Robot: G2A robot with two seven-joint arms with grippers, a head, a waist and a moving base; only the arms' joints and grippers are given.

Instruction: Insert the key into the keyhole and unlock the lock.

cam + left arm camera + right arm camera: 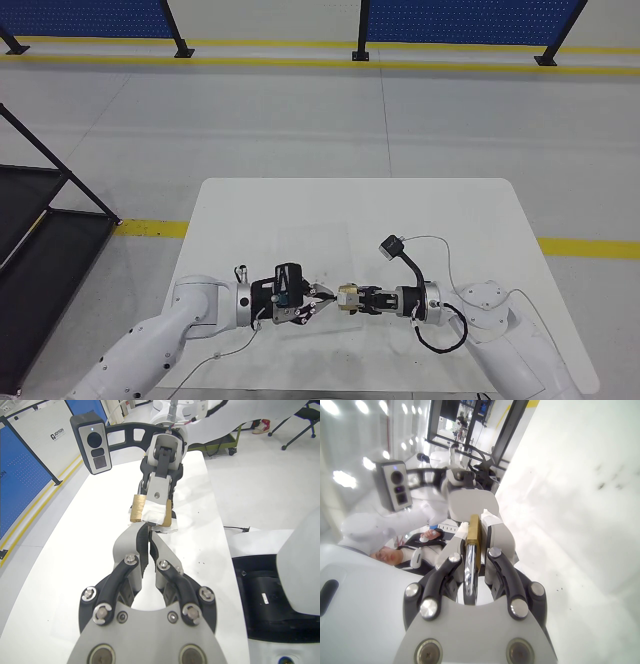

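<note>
A brass padlock [350, 296] hangs above the white table's front middle, clamped in my right gripper [358, 298], which comes in from the right. In the right wrist view the lock's brass body [474, 530] sits between white-taped fingers [495, 525], and its chrome shackle [470, 570] points back toward the wrist. My left gripper [322, 297] faces it from the left, shut, with its black pads [142, 540] pinching a thin key [150, 528]. The key's tip meets the bottom face of the padlock [137, 507]; the keyhole itself is hidden.
The white table [300, 215] stretches back behind both grippers, its front edge close below them. A black rack [40, 250] stands on the floor to the left. Blue barriers [450, 20] line the far side of the room.
</note>
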